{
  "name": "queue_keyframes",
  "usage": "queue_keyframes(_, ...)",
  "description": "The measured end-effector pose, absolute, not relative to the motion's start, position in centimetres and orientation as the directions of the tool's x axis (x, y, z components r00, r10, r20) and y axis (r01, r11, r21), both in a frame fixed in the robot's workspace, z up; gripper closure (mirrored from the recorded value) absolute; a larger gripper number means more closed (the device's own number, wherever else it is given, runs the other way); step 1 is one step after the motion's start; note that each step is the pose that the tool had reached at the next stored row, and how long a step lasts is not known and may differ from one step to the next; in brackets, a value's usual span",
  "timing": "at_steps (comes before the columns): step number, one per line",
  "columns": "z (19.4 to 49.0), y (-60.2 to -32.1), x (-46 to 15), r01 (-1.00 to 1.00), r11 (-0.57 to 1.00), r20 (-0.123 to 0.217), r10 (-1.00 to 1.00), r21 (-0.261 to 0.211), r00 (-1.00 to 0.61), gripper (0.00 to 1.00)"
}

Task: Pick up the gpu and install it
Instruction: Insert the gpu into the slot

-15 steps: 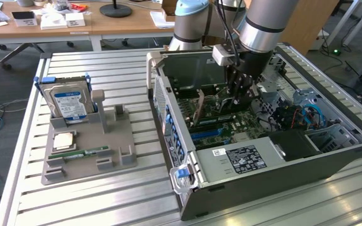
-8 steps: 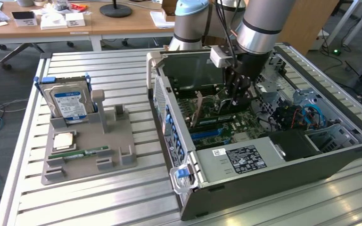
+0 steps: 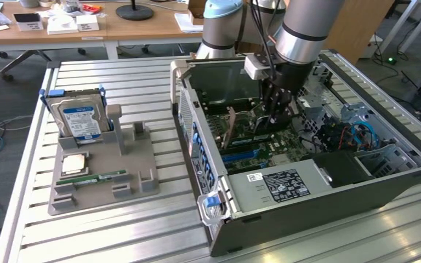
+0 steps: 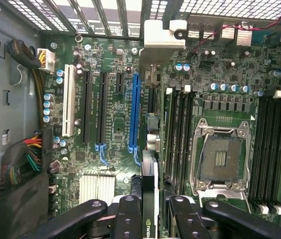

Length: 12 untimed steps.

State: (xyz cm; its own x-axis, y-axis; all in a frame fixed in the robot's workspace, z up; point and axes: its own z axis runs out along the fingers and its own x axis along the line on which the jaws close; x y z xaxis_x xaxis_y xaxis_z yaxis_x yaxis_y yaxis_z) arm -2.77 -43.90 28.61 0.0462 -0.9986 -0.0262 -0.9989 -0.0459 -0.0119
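The gpu is a thin dark card seen edge-on in the wrist view, with its pale metal bracket short of the case's rear wall. My gripper is shut on it, one black finger on each side. The card stands upright over the motherboard, just beside the long blue slot and in line with a short black slot. I cannot tell whether its edge touches a slot. In the exterior view my gripper reaches down into the open computer case, with the gpu below it.
A grey holder at the exterior view's left carries a silver hard drive, a processor chip and a green RAM stick. Inside the case are the power supply, the empty processor socket, memory slots and cable bundles.
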Motion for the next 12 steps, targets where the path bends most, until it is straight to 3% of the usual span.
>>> queue_keyframes(12,28.47,-44.25,-3.34,-0.999,-0.048,-0.026,-0.999,-0.013,0.048,0.74)
